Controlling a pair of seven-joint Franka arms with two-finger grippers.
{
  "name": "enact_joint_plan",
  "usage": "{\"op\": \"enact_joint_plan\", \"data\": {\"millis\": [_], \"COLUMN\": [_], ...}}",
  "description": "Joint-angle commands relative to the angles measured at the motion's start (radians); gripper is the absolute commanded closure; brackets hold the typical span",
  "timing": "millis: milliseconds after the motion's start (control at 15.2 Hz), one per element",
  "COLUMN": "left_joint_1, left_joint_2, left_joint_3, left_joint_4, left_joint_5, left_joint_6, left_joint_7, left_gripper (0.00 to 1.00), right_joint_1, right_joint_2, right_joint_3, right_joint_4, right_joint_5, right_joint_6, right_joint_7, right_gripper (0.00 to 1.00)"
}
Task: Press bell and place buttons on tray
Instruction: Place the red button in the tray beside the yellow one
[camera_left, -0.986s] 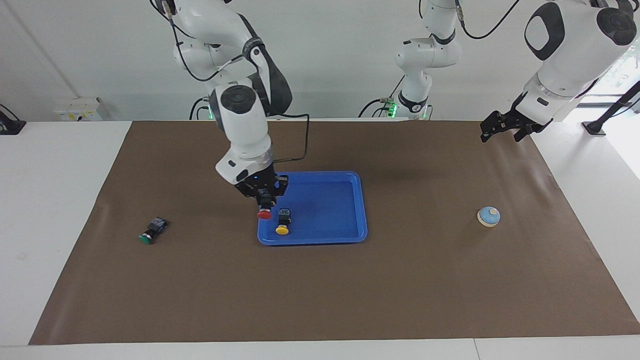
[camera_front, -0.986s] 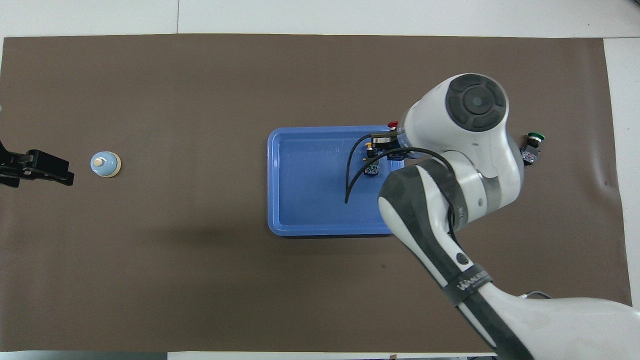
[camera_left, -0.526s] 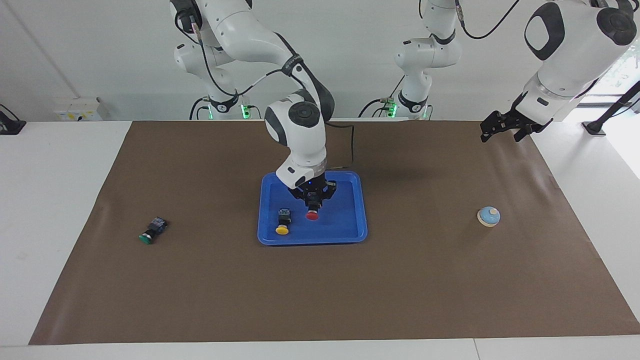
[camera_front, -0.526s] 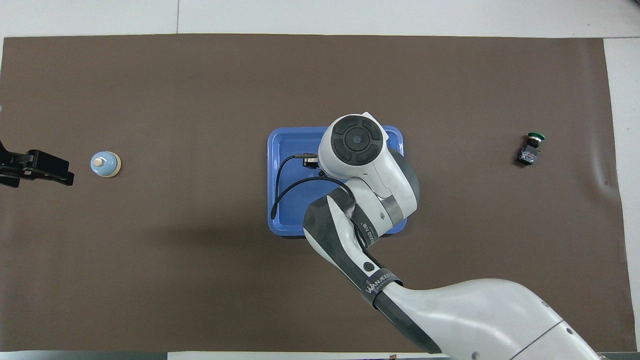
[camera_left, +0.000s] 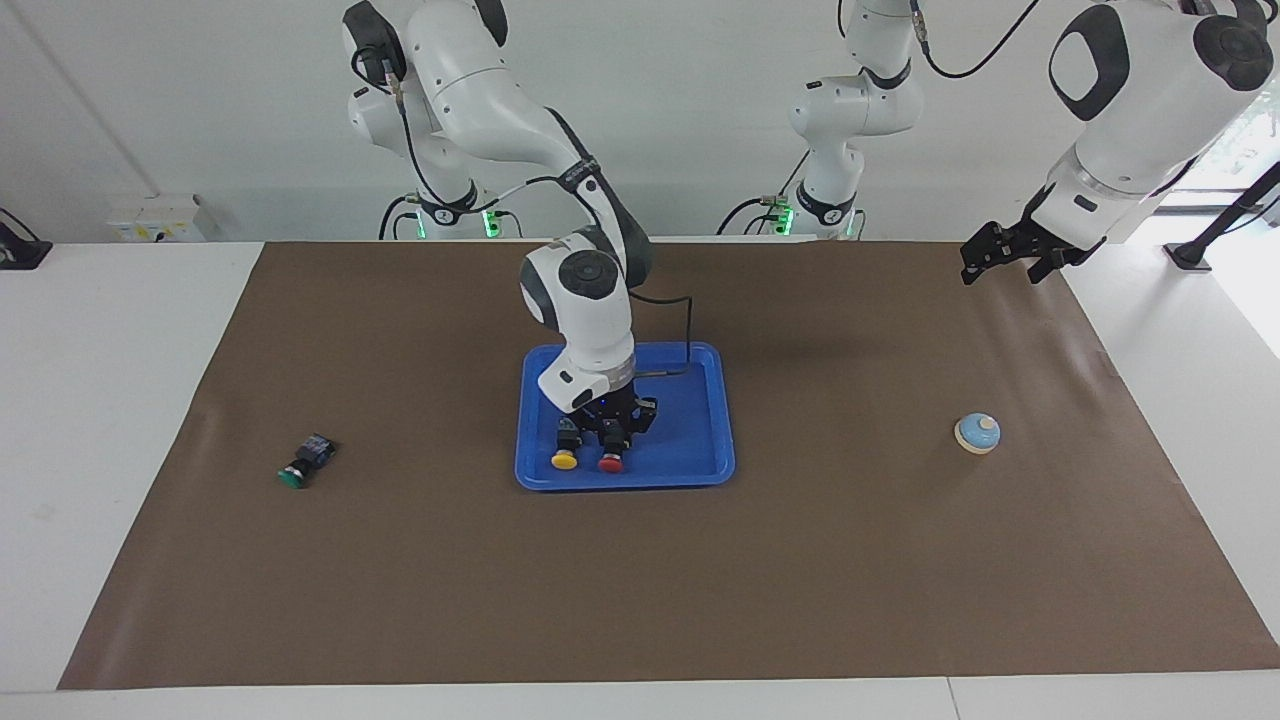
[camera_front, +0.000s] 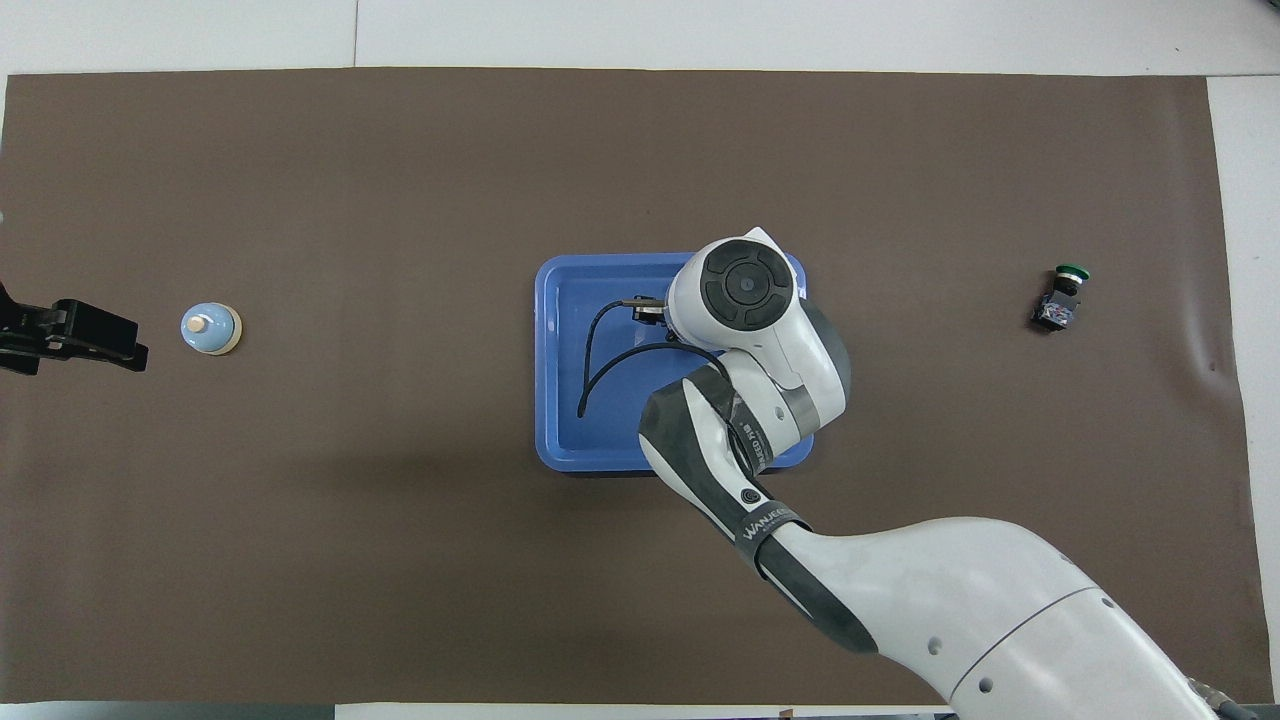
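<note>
The blue tray (camera_left: 690, 400) lies mid-mat; it also shows in the overhead view (camera_front: 565, 400). My right gripper (camera_left: 612, 442) is low in the tray, shut on the red button (camera_left: 610, 463), whose cap is at the tray floor beside the yellow button (camera_left: 565, 458). From overhead the right arm hides both buttons and the gripper. The green button (camera_left: 296, 474) lies on its side on the mat toward the right arm's end; it also shows in the overhead view (camera_front: 1060, 295). The light-blue bell (camera_left: 977, 433) stands toward the left arm's end, also in the overhead view (camera_front: 210, 328). My left gripper (camera_left: 985, 255) waits raised over the mat's edge at that end.
A brown mat (camera_left: 640, 580) covers the white table (camera_left: 110, 400). A black cable (camera_front: 595, 370) from the right wrist hangs over the tray.
The right gripper has carried the red button from the tray's edge over the tray and lowered it beside the yellow button. The left arm has not moved.
</note>
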Motion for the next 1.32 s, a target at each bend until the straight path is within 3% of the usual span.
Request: {"op": "enact_joint_plan", "data": {"millis": [0, 66, 132, 329, 658, 1052, 1249], "left_joint_1": [-0.002, -0.002, -0.002, -0.002, -0.002, -0.002, -0.002], "left_joint_2": [-0.003, -0.003, -0.003, -0.003, -0.003, -0.003, -0.003], "left_joint_3": [0.005, 0.005, 0.005, 0.005, 0.005, 0.005, 0.005], "left_joint_4": [0.013, 0.013, 0.013, 0.013, 0.013, 0.013, 0.013], "left_joint_5": [0.002, 0.002, 0.002, 0.002, 0.002, 0.002, 0.002], "left_joint_6": [-0.019, -0.019, -0.019, -0.019, -0.019, -0.019, -0.019], "left_joint_7": [-0.001, -0.001, -0.001, -0.001, -0.001, -0.001, -0.001], "left_gripper": [0.00, 0.00, 0.00, 0.00, 0.00, 0.00, 0.00], "right_joint_1": [-0.009, -0.009, -0.009, -0.017, -0.121, -0.417, -0.503], "right_joint_2": [-0.022, -0.023, -0.023, -0.036, -0.103, -0.184, -0.209], "right_joint_3": [0.011, 0.011, 0.011, 0.010, 0.010, 0.010, 0.005], "right_joint_4": [-0.027, -0.027, -0.020, 0.019, 0.134, 0.112, 0.034], "right_joint_5": [-0.012, -0.012, -0.012, -0.011, -0.011, -0.012, -0.018], "right_joint_6": [0.020, 0.015, 0.006, -0.069, -0.314, -0.405, -0.382], "right_joint_7": [0.002, 0.007, 0.017, 0.027, -0.083, -0.451, -0.497], "right_gripper": [1.00, 0.32, 0.00, 0.00, 0.00, 0.00, 0.00]}}
